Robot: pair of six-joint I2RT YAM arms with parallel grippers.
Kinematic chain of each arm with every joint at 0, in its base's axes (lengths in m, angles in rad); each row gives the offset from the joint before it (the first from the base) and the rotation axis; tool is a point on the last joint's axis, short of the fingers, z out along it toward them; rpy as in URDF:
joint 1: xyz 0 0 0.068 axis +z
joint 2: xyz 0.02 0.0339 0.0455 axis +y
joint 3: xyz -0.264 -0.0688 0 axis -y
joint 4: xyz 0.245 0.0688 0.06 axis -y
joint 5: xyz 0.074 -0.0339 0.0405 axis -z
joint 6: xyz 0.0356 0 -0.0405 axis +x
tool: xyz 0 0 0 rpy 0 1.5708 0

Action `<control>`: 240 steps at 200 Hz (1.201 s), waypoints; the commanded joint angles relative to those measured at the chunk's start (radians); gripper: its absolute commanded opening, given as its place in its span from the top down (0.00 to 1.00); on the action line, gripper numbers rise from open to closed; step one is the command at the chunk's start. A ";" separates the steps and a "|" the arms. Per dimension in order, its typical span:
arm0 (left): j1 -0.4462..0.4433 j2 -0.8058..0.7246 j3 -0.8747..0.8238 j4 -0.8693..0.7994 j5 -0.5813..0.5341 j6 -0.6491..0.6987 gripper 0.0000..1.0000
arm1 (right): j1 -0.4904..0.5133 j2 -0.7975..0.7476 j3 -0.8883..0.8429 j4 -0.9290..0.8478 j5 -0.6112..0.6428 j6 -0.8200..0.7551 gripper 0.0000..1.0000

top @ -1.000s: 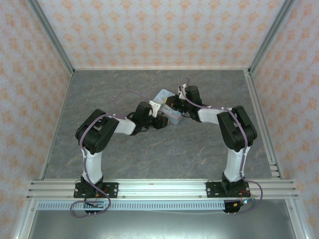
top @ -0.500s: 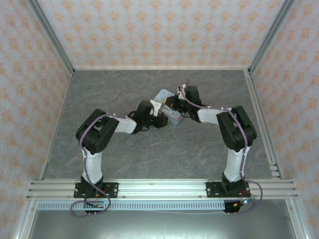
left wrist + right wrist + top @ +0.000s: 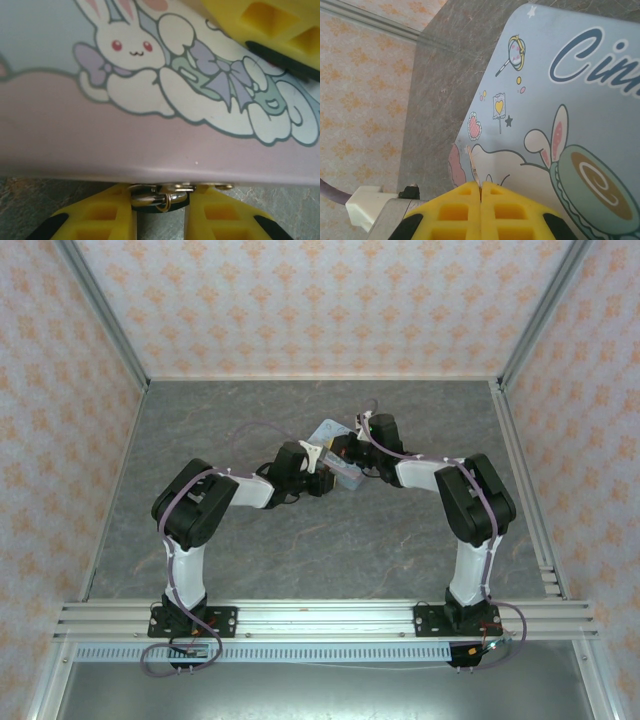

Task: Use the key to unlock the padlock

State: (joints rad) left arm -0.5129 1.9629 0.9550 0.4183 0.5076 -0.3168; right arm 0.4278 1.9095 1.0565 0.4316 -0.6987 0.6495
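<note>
Right end effector (image 3: 480,192) pinches what looks like the key (image 3: 474,167).

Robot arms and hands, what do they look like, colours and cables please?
The left arm and right arm have chunky black joints, white links and black bases; a thin purple cable runs along each. The left hand and right hand have bright yellow hollow-pocketed plastic fingers with black trim.
</note>
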 commanded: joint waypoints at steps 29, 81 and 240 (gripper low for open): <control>-0.009 -0.112 0.001 -0.026 0.003 -0.130 0.77 | -0.004 -0.151 -0.014 -0.144 0.075 -0.086 1.00; -0.016 -0.168 -0.005 -0.090 0.000 -0.308 0.80 | -0.010 -0.411 -0.197 -0.247 0.185 -0.230 1.00; -0.032 -0.212 0.103 -0.276 0.101 -0.667 0.83 | 0.101 -0.568 -0.632 0.164 0.291 -0.406 1.00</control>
State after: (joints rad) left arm -0.5369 1.7996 1.0119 0.1619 0.5709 -0.9180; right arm 0.5129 1.3167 0.4431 0.4561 -0.4675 0.2852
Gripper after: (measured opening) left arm 0.196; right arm 0.048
